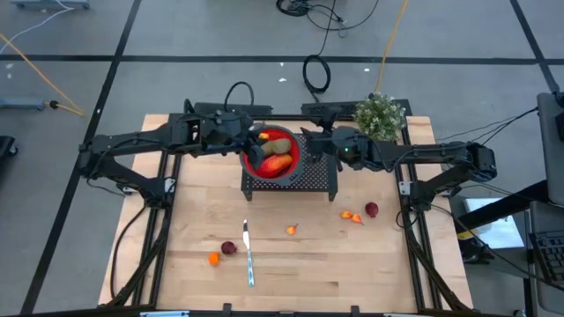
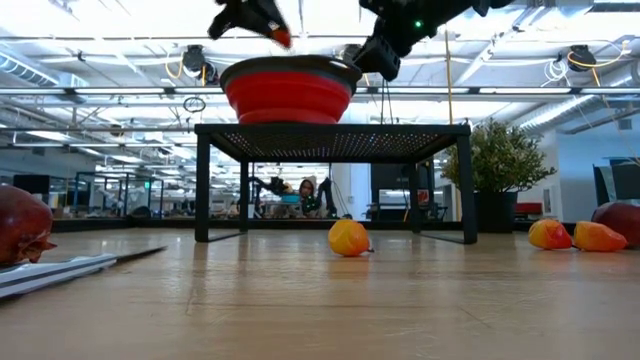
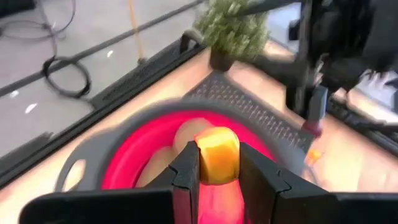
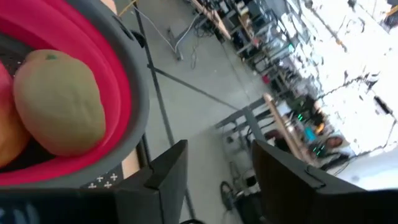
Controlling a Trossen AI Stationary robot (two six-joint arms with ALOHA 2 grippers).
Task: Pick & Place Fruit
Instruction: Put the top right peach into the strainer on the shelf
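A round red bowl with a grey rim point(image 1: 256, 167) stands on a black perforated stand point(image 1: 310, 179). In it lie a brown-green kiwi-like fruit point(image 4: 59, 102) and a red-orange oval fruit point(image 1: 278, 164). My left gripper point(image 3: 217, 163) hangs over the bowl's far left rim, shut on a small orange fruit point(image 3: 217, 149). My right gripper point(image 4: 217, 158) is open and holds nothing, just beyond the bowl's right rim. Small orange fruits point(image 1: 291, 230) point(image 1: 213, 258) point(image 1: 351, 216) and dark red ones point(image 1: 229, 248) point(image 1: 371, 210) lie on the table. My left gripper pinches the small orange fruit by its two sides point(image 3: 204, 155) between its two fingers. The fingers come from the table's left, slanting down. The fruit is lifted clear above the inside of the bowl point(image 3: 134, 162).
A silver knife point(image 1: 248, 254) lies near the table's front edge, between the loose fruits. A potted plant point(image 1: 380, 115) stands at the far right corner, close behind my right arm. Bare wood lies in front of the stand.
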